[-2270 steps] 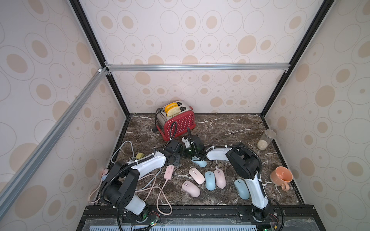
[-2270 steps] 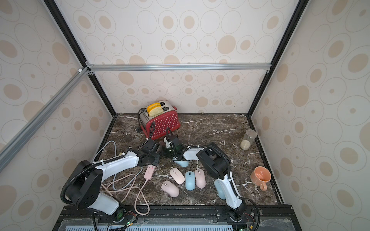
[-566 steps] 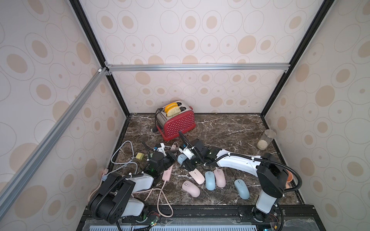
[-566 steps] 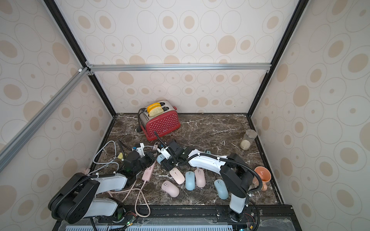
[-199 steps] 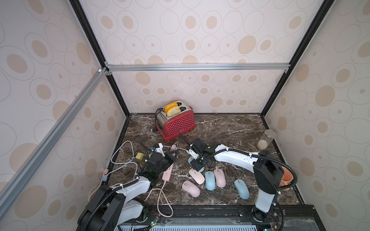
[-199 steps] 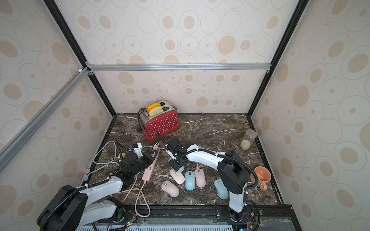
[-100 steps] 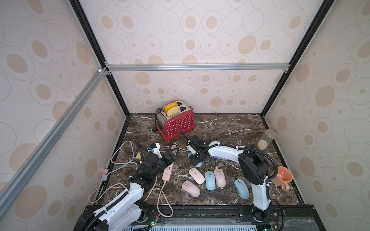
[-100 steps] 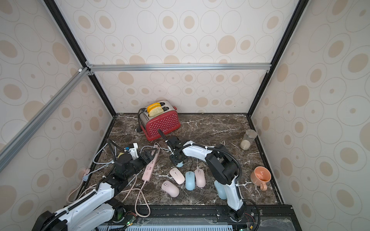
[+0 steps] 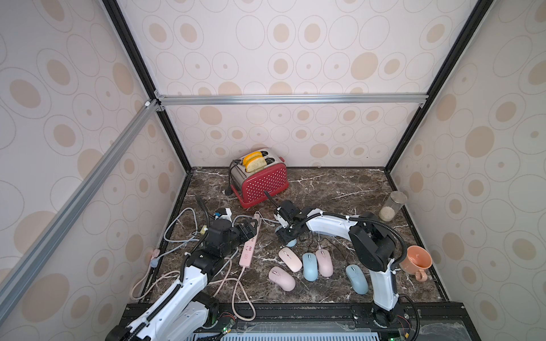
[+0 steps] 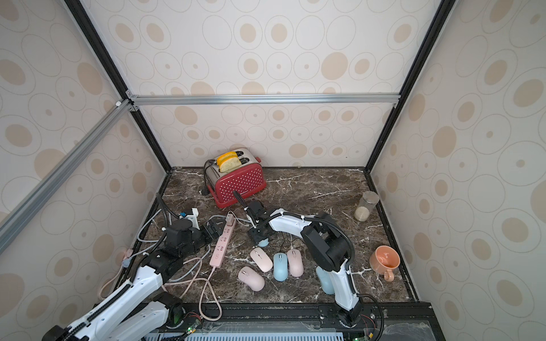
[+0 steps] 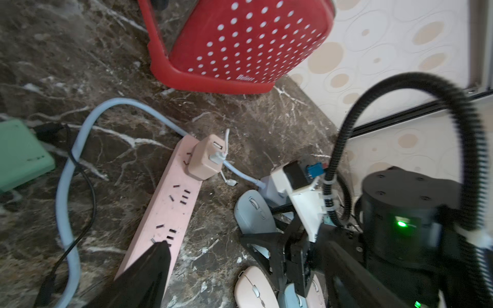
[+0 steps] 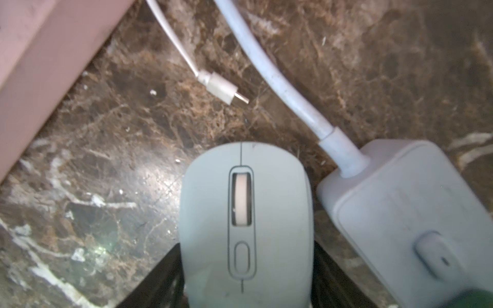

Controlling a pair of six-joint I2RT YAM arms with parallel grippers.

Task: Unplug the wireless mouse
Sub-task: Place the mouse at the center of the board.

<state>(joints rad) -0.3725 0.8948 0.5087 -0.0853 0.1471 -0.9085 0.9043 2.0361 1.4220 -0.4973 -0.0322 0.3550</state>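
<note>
The pale blue wireless mouse (image 12: pixel 245 213) rests on the marble table, and nothing is plugged into its front. Both fingers of my right gripper (image 12: pixel 246 244) lie against its sides. In both top views only its edge (image 9: pixel 291 242) (image 10: pixel 263 242) peeks from under that gripper (image 9: pixel 288 236). The white cable's plug (image 12: pixel 224 89) lies loose on the table ahead of the mouse, and its other end sits in a pink adapter (image 11: pixel 204 157) on the pink power strip (image 11: pixel 170 205). My left gripper (image 9: pixel 249 228) hovers open and empty over the strip.
A pale blue power block (image 12: pixel 400 213) with a thick cord sits right beside the mouse. Several more mice (image 9: pixel 310 262) lie nearer the front. A red toaster (image 9: pixel 260 183) stands behind, a jar (image 9: pixel 391 206) and orange cup (image 9: pixel 415 261) at the right, and tangled cables (image 9: pixel 177 230) at the left.
My left gripper was shut a second ago and has opened, and its arm has drawn back a little to the left and risen above the strip. The right gripper stays at the mouse, shifted a little toward the strip.
</note>
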